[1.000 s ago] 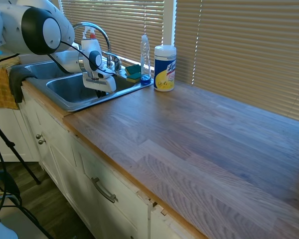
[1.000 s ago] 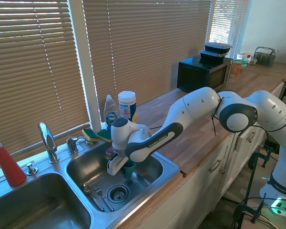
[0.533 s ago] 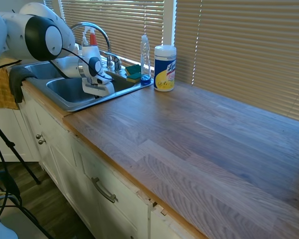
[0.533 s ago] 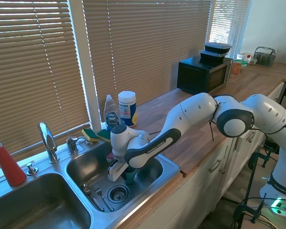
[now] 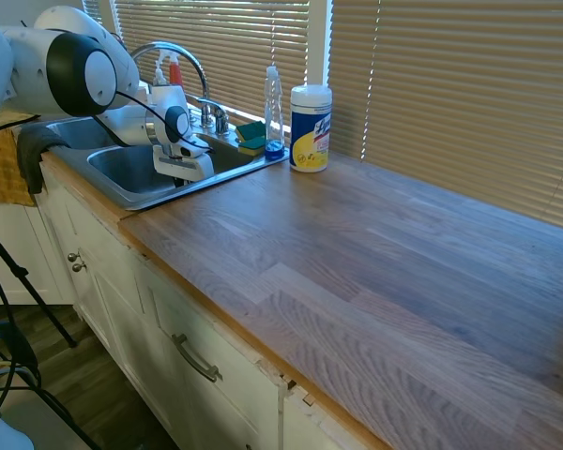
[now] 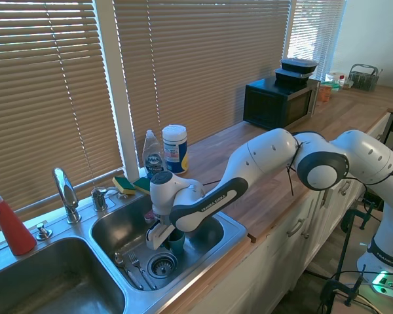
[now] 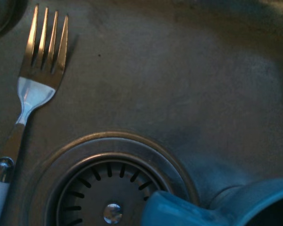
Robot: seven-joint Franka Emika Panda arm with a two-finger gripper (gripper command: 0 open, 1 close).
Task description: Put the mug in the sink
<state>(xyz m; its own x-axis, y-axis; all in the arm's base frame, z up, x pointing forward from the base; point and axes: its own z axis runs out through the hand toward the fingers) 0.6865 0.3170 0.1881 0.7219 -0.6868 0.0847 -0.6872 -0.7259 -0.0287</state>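
Wooden butcher-block bench (image 5: pixel 375 253) runs across the first exterior view, with slatted blinds behind it and the double-basin stainless steel sink (image 6: pixel 230 230) at its upper left. In the second exterior view the white arm reaches from the right of the frame down into the right-hand basin.

Over the last second the claw (image 6: pixel 165 237) has sunk a little further down inside the basin, carrying the small teal-blue mug (image 6: pixel 177 243) with it; the last half second shows only a small further drop. The mug now sits low in the basin, beside the round drain strainer (image 6: pixel 162 265) at lower centre. That suggests the lowering is all but finished and only the release remains. The claw appears pressed against the mug, pinching it.

Whether the mug's base already touches the steel cannot be told: the claw body covers its upper part in the second exterior view. In the first exterior view the sink's front rim and the wrist hide the mug entirely. The wrist view is dim and close. It shows a metal fork (image 7: pixel 35 75) at upper left, lying flat with its handle cut off at the left edge. The strainer fills the bottom centre, and a blurred teal curve of the mug rim rises from the lower right corner. A white-and-yellow wipes canister (image 5: pixel 311 128) stands on the bench just right of the sink.
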